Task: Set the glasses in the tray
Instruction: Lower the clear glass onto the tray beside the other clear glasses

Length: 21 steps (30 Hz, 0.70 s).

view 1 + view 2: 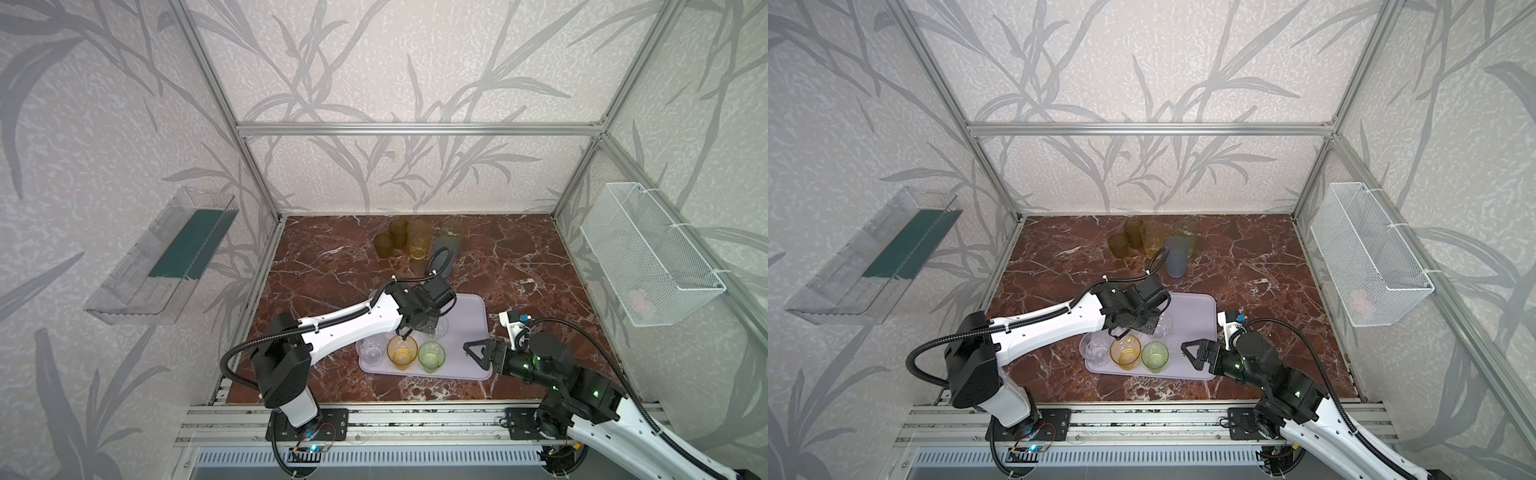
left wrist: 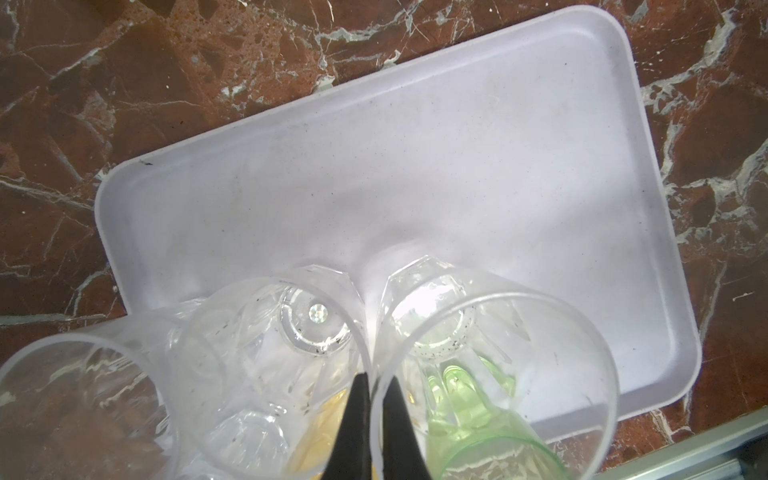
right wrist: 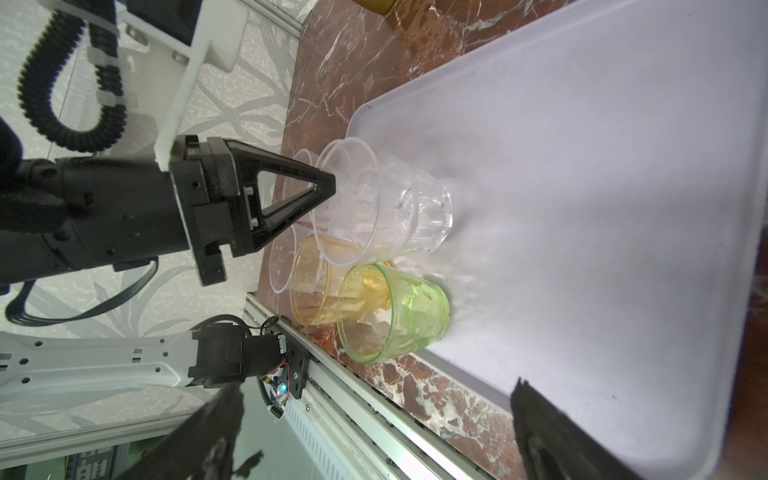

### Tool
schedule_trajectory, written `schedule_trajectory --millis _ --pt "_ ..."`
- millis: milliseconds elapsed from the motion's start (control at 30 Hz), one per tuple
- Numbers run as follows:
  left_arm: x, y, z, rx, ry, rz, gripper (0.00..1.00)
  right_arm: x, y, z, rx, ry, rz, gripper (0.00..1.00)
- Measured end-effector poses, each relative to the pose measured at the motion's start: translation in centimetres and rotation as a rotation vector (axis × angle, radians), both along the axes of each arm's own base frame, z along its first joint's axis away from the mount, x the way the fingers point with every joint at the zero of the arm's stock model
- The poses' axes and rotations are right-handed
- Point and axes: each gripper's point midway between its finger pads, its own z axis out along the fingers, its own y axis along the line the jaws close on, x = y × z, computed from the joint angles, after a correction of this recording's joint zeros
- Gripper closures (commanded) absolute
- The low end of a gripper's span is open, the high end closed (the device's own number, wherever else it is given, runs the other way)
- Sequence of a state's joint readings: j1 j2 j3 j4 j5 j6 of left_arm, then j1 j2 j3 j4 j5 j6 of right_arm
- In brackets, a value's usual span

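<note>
Tray lies near centre, holding an amber tumbler and a green tumbler. Just beyond them, the left gripper pinches the rim of a clear faceted tumbler. The right gripper, spread wide and empty, hovers over the tray's near right.

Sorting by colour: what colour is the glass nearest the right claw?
Green glass; right wrist view shows it best.

One tray. On it: one amber tumbler, one green tumbler, at least three clear tumblers. Five tinted tumblers at back of worktop.
</note>
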<state>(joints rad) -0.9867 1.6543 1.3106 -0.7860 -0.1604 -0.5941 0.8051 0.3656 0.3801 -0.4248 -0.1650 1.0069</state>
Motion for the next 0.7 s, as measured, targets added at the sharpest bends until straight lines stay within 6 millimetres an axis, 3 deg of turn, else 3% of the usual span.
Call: schedule_trajectory --millis 700 --pt "0.15 -0.19 -1.03 0.03 0.016 0.0 1.0 0.03 -0.15 -0.25 -0.004 0.015 -0.013 0.01"
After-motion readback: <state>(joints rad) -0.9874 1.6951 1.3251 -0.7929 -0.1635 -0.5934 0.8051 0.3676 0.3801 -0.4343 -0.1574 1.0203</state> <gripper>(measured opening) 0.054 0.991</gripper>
